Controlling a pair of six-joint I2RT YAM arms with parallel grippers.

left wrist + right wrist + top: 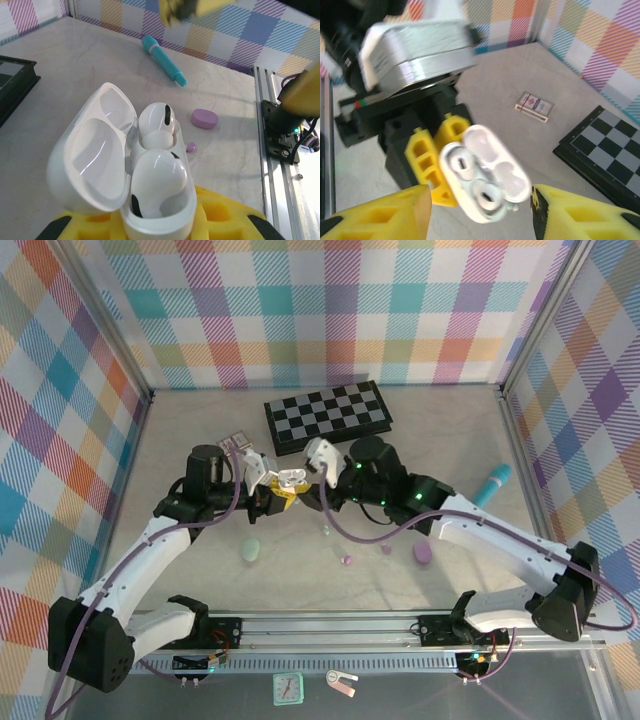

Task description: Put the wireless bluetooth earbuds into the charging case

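While the left fingers [426,152] clench the open, glossy white case [100,160], two rounded earbuds [159,120] sit inside; the right fingers [390,212] stand released, flanking its edges without touching.

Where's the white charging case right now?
The open white charging case is clamped in the left hand, mid-table in the top view, just on the near side of the chessboard, with the right hand open close beside it.

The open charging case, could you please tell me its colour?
White; the charging case shows best in the left wrist view.
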